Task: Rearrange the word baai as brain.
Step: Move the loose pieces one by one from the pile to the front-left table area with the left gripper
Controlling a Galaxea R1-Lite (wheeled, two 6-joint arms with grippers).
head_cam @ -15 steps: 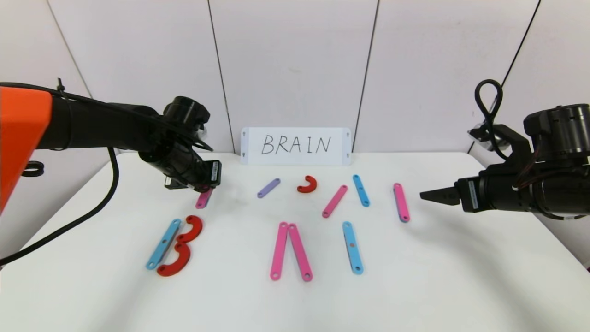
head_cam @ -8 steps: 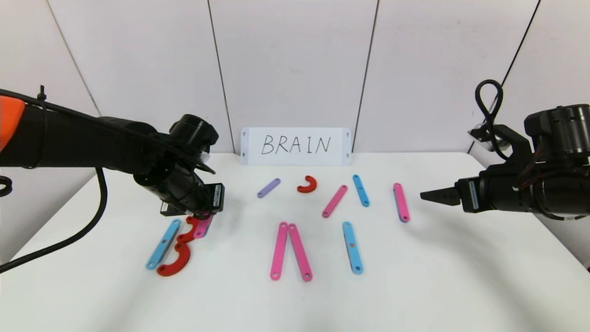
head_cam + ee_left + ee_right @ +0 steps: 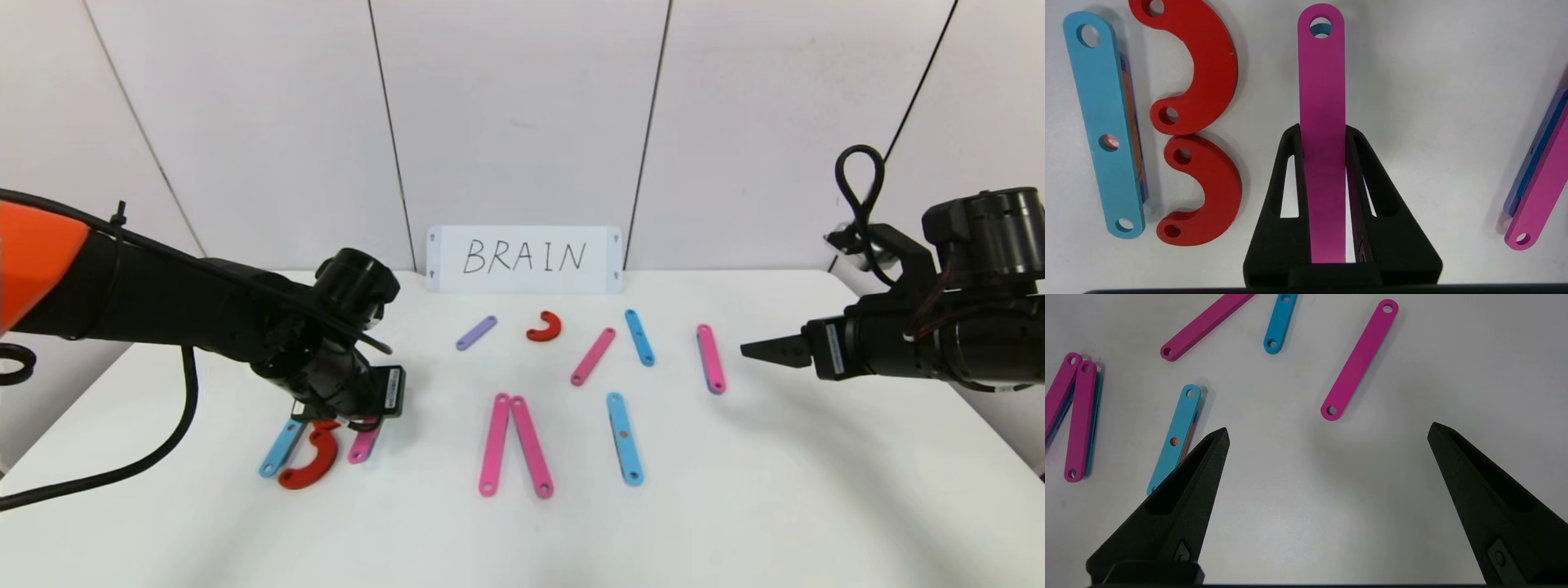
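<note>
My left gripper [image 3: 1323, 132] is shut on a pink bar [image 3: 1321, 90], which it holds low over the table just right of the B. In the head view that gripper [image 3: 353, 420] hangs above the pink bar [image 3: 364, 443]. The B is a light-blue bar [image 3: 1102, 122] with two red curves [image 3: 1204, 69], [image 3: 1208, 196] beside it. Two pink bars [image 3: 514, 443] meet in a peak at the centre, with a light-blue bar [image 3: 624, 438] to their right. My right gripper [image 3: 1327, 435] stands open above bare table on the right, also seen as the right gripper [image 3: 767, 349].
A white card [image 3: 524, 258] reading BRAIN leans against the back wall. Loose pieces lie behind the word: a lilac bar [image 3: 476, 332], a red curve [image 3: 545, 326], a pink bar [image 3: 593, 356], a light-blue bar [image 3: 639, 336] and another pink bar [image 3: 711, 358].
My left arm has carried the pink bar from the back left toward the front, down to the right side of the B. The right arm has barely moved.
</note>
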